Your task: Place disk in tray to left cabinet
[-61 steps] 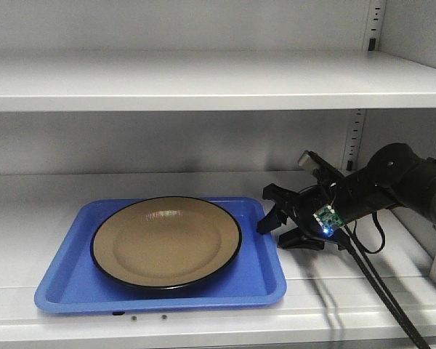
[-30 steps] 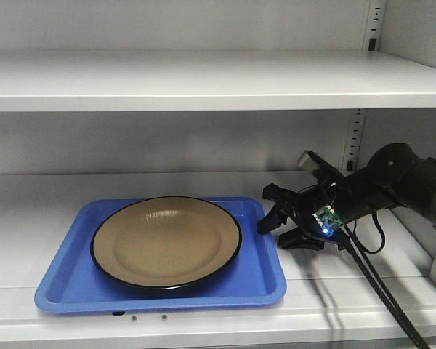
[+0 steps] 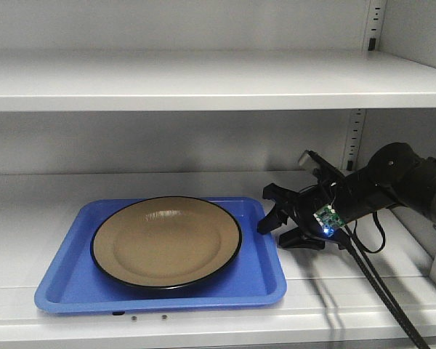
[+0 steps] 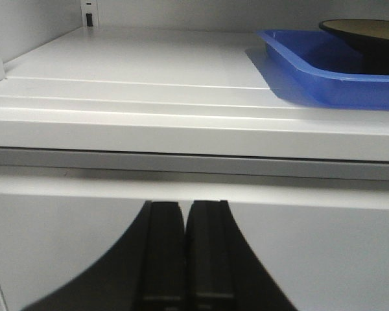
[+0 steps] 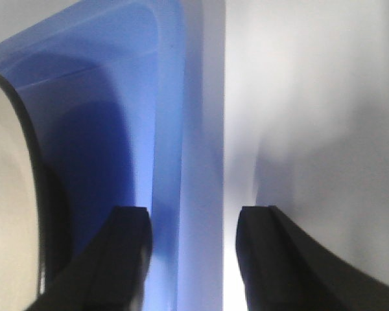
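Note:
The tan disk with its black rim lies flat in the blue tray, which rests on the lower shelf of the left cabinet. My right gripper is open at the tray's right edge. In the right wrist view the right gripper straddles the tray's rim without clamping it, and the disk shows at the left. My left gripper is shut on nothing, below the shelf's front edge. From there the tray and the disk are up on the right.
The upper shelf hangs low over the tray. A perforated strip runs up the back wall at the right. The cabinet's side wall stands close behind my right arm. Bare shelf surface extends left of the tray.

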Robot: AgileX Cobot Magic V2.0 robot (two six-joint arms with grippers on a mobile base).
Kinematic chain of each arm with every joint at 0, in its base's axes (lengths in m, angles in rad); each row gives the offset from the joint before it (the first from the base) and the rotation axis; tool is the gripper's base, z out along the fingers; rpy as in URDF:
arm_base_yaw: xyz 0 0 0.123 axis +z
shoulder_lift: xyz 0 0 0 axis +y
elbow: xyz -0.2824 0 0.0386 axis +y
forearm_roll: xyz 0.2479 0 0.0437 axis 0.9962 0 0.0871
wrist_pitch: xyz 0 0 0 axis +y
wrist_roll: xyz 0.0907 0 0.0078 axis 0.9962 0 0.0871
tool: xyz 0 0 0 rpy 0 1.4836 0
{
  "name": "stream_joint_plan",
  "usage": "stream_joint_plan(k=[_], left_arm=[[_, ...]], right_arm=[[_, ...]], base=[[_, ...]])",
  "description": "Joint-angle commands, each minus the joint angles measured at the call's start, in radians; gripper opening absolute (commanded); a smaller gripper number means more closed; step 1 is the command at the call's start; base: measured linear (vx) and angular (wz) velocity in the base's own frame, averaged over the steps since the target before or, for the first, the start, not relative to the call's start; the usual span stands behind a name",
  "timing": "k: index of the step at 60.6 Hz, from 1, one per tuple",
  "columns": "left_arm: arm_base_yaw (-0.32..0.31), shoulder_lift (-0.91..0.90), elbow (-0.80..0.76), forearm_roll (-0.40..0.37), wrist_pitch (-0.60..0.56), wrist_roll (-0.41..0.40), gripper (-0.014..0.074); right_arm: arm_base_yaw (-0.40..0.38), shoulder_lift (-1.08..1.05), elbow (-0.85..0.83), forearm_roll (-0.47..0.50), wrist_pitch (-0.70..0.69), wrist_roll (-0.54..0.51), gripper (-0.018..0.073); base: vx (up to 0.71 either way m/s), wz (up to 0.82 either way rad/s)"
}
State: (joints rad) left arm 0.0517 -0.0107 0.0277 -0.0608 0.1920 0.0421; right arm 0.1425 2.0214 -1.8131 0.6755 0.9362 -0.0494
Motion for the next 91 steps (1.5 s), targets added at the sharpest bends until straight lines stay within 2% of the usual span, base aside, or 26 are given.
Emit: stream_joint_plan(k=[1, 25, 31, 41, 49, 60, 73, 82, 91], left_arm=[[0.004, -0.007, 0.02, -0.003, -0.079, -0.003, 0.0011], [0.004, -0.007, 0.02, -0.003, -0.079, -0.003, 0.0011], [0.004, -0.007, 0.02, -0.003, -0.079, -0.003, 0.0011], [0.004, -0.007, 0.02, -0.003, -0.079, -0.003, 0.0013], [0.004, -0.007, 0.02, -0.003, -0.079, -0.003, 0.0013], [0.004, -0.007, 0.02, -0.003, -0.079, -0.003, 0.0013], [0.004, -0.007, 0.02, -0.003, -0.079, -0.003, 0.0013], [0.004, -0.007, 0.02, -0.003, -0.079, -0.003, 0.0013], [0.004, -0.007, 0.02, -0.003, -0.079, -0.003, 0.0013]], right_arm=[[-0.004, -0.084, -0.032, 0.036, -0.029, -0.012, 0.0386], [-0.004, -0.131, -0.03, 0.034, -0.019, -0.012, 0.0382], [-0.004, -0.179, 0.041, 0.034, -0.056, -0.012, 0.0361], [-0.001, -0.366, 0.329, 0.034, -0.244, -0.012, 0.0307], [-0.004, -0.563, 0.563, 0.009, -0.34, -0.014, 0.0249], [-0.002, -0.85, 0.883, -0.12, -0.49, -0.013, 0.0183], [-0.003, -1.194, 1.206, -0.382, -0.568, -0.012, 0.015], [-0.003, -1.423, 1.413, -0.458, -0.625, -0.012, 0.015], [-0.003, -1.642, 1.573, -0.486, -0.681, -0.012, 0.015]], base=[[0.0, 0.0], [0.0, 0.0], [0.0, 0.0], [0.0, 0.0], [0.0, 0.0], [0.0, 0.0], [0.0, 0.0], [0.0, 0.0], [0.0, 0.0]])
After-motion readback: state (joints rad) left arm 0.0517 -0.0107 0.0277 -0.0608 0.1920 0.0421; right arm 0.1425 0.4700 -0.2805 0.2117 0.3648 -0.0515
